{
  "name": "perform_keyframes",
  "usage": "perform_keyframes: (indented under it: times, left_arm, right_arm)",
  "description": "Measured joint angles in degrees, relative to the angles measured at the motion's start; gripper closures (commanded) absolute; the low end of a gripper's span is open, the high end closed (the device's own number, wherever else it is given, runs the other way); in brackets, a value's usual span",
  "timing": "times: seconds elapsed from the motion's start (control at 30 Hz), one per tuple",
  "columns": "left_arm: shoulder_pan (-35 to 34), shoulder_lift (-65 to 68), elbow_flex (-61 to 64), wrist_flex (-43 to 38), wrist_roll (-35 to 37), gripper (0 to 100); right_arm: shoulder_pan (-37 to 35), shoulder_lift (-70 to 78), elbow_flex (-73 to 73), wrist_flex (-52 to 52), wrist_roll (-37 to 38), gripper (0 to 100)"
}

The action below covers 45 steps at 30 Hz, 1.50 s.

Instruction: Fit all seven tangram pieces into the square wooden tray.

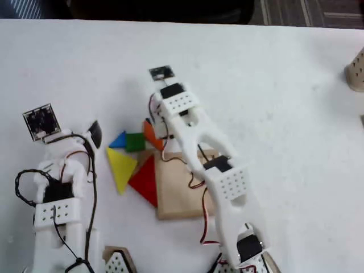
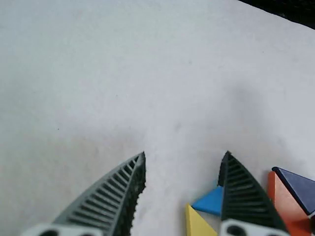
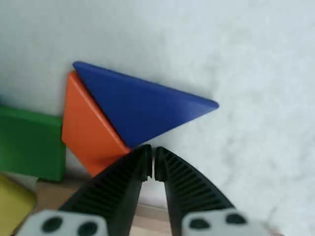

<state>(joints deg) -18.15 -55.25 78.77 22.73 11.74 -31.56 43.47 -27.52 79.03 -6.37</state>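
- The pieces are thin, flat, rigid coloured shapes, probably light wood or plastic. They should slide easily on the white bench (image 1: 273, 85) and are unlikely to be damaged.
- Because they lie low, a pinch from above across two opposite edges looks like the best hold. Pushing on an edge to slide a piece is the alternative.
- The dark blue flat triangle (image 3: 138, 105) lies edge to edge with the orange flat piece (image 3: 88, 132). Its edge is not raised and gives no lip to catch, so it is probably no easier to lift first.
- The right tool (image 3: 151, 149) hovers at the near corner of the orange piece with its fingers almost together and nothing between them.
- The left tool (image 2: 184, 155) is spread wide and empty over bare bench, just beside the small light blue triangle (image 2: 209, 202).
- The square wooden tray (image 1: 176, 199) lies on the bench under the right arm (image 1: 227, 187).
- The green square piece (image 1: 135, 141), the yellow triangle (image 1: 120, 168) and the red triangle (image 1: 145, 181) cluster along the tray's side towards the left arm.
- The arm covers much of the tray's floor, so it cannot be told whether anything lies inside.
- All seven pieces can be counted, the seventh being the small tan one between the green square and the red triangle.
- It is unclear whether the red triangle overlaps the tray's rim or only touches it.
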Motion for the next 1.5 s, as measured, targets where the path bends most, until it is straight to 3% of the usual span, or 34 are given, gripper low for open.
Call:
perform_keyframes:
  times: [0.23, 0.37, 0.67, 0.83, 1.1, 1.23, 1.5]
  left_arm:
    - [0.0, 0.0, 0.0, 0.0, 0.0, 76]
    - [0.0, 0.0, 0.0, 0.0, 0.0, 76]
    - [0.0, 0.0, 0.0, 0.0, 0.0, 76]
    - [0.0, 0.0, 0.0, 0.0, 0.0, 76]
    - [0.0, 0.0, 0.0, 0.0, 0.0, 76]
    - [0.0, 0.0, 0.0, 0.0, 0.0, 76]
    - [0.0, 0.0, 0.0, 0.0, 0.0, 76]
  right_arm:
    - [4.04, -7.47, 1.49, 10.2, 2.64, 92.2]
    - [8.09, -15.38, 12.04, 10.2, 6.24, 89.1]
    - [14.15, -40.26, 48.62, -8.18, 7.47, 89.2]
    - [19.34, -42.64, 62.33, -18.11, 9.58, 89.2]
    - [20.84, -41.49, 64.18, -19.52, 14.07, 89.6]
    - [22.86, -41.49, 63.91, -19.43, 14.15, 97.1]
    - [31.82, -39.91, 60.84, -20.04, 14.15, 97.0]
